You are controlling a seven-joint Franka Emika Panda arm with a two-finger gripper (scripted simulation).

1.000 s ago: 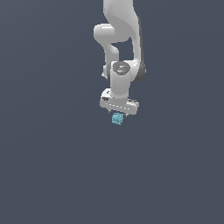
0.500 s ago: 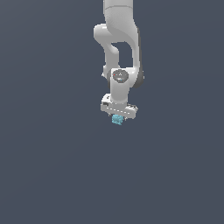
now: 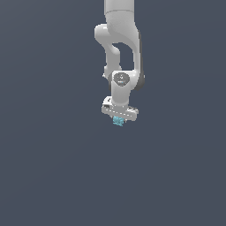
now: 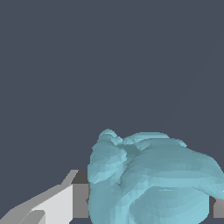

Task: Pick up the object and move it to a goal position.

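- Item: the object, light cyan-blue, lumpy and rounded in the wrist view rather than cleanly cubic. Nearest to the wrist camera, where it fills much of the picture.
- Item: gripper finger, white with a dark grey pad. The pad touches one side of the object; a sliver of a second dark pad shows at the object's opposite side.
- Item: gripper, pinching the object between its pads. In the exterior view the object shows as a small cyan speck directly below the white crossbar of the hand.
- Item: arm, white Panda, standing above the object and pointing straight down at it.
- Item: background, plain dark grey-blue all round the object. No surface edge, shadow or goal marker can be made out.
- Status, done: the grasp looks complete, since the object sits between the pads.
- Status, uncertain: whether the object is lifted clear of a surface cannot be told; nothing shows beneath it.
- Status, left: carriage to the goal position. The goal is not visible, so the remaining travel cannot be judged.
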